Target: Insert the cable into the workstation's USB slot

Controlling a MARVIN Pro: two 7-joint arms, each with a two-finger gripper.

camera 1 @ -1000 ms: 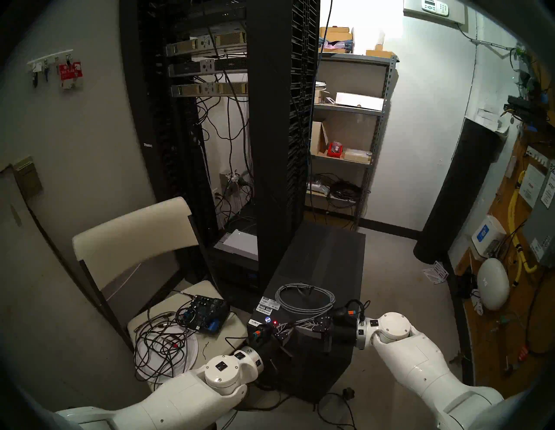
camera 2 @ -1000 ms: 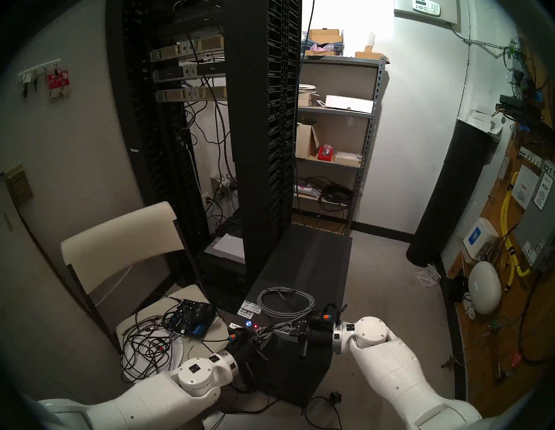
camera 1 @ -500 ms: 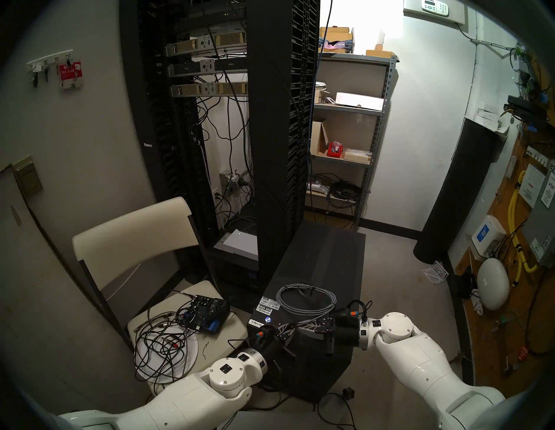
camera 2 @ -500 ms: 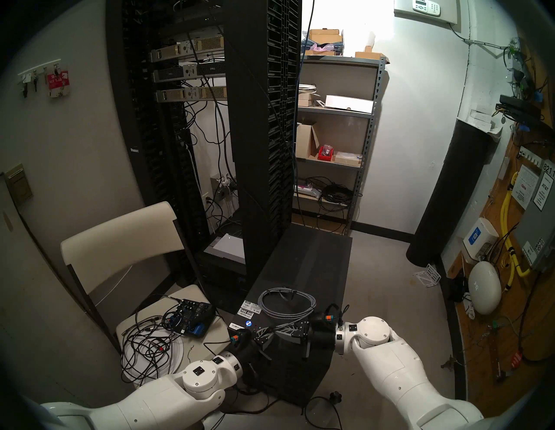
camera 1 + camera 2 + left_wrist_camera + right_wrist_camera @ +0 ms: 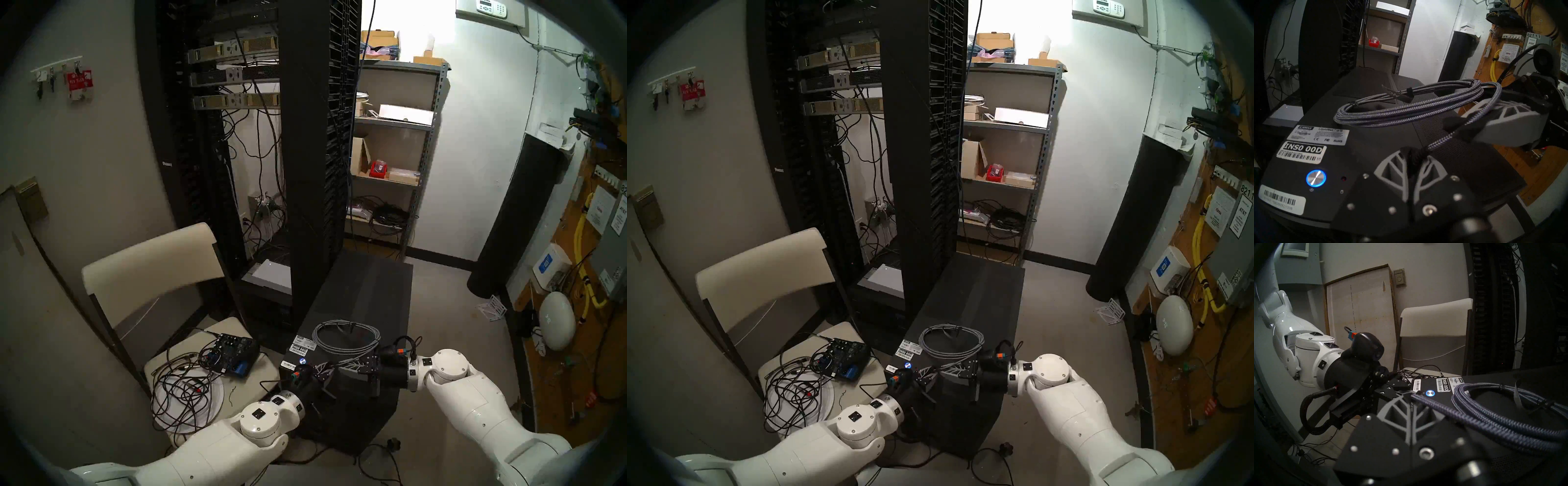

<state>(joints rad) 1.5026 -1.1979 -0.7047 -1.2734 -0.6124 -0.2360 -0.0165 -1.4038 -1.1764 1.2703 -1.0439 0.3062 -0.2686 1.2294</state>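
The workstation (image 5: 366,288) is a black tower with white stickers and a lit blue power button (image 5: 1316,178) on its top near me. The cable (image 5: 346,336), a grey braided coil, lies on that top. One strand runs from the coil toward me. My left gripper (image 5: 1416,152) is shut on its black end piece, just right of the button. My right gripper (image 5: 1463,127) is shut on the same strand a short way up, close to the left one (image 5: 324,368). The metal plug and the USB slot are hidden.
A cream chair (image 5: 152,271) to the left carries a black audio box (image 5: 230,353) and tangled black wires. The tall server rack (image 5: 305,169) stands behind the workstation, with a metal shelf (image 5: 393,135) beyond. A black cylinder (image 5: 509,220) and a wall board of wiring are to the right.
Both arms have edged forward and slightly right, still holding the strand. The small red light beside the power button is now dark.
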